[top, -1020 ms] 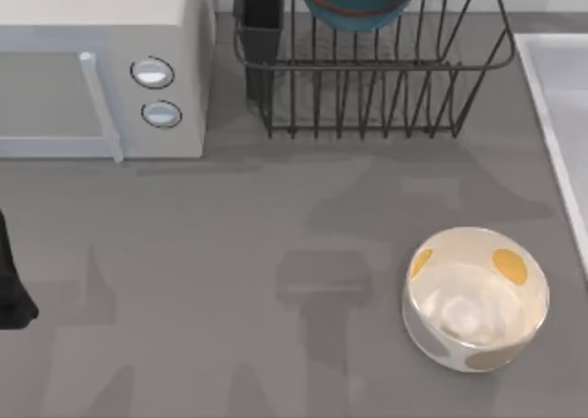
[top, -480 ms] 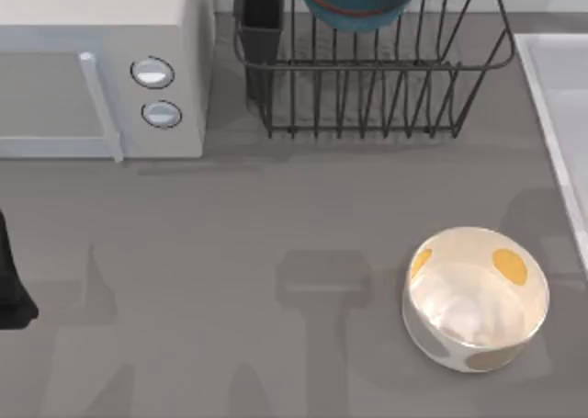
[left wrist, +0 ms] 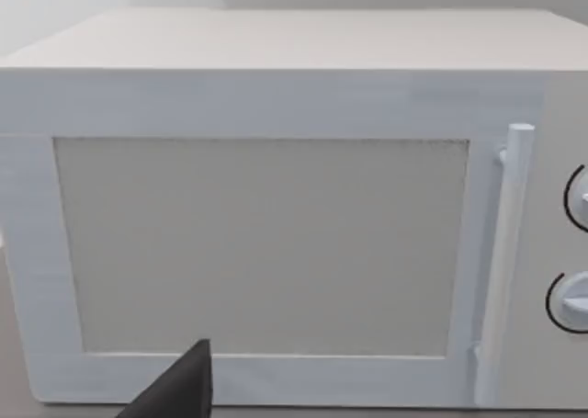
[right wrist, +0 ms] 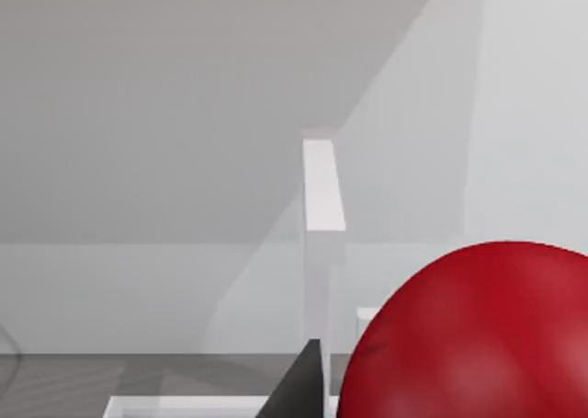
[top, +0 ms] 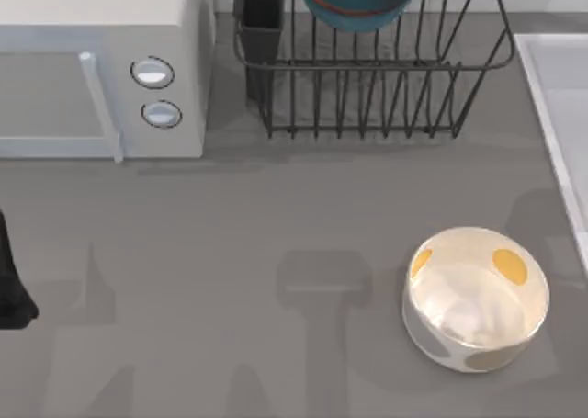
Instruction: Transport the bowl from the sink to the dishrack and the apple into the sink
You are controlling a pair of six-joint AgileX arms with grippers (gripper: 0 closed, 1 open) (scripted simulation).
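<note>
At the far left your left arm (top: pixel 11 285) sits parked at the counter's (top: pixel 230 253) edge; its wrist view faces the microwave (left wrist: pixel 266 234) just ahead, with one dark fingertip (left wrist: pixel 179 390) in the corner, and you cannot tell whether that pincer is apart or together.

Moving right, the white bowl is not yet in the dishrack (top: pixel 367 87), so that half is not done. The white bowl (top: pixel 476 299) stands on the counter, near the sink (top: pixel 551 96) at the right edge.

In the right wrist view the apple (right wrist: pixel 478 335) sits right up against the right pincer, beside one dark finger (right wrist: pixel 303 386), with the sink's pale rim (right wrist: pixel 322 184) beyond it. It looks clamped on the apple, though only one finger shows.

What could go wrong: if you let go before the apple is over the basin, it could strike the rim and roll onto the counter. A high drop could also bounce it out.
</note>
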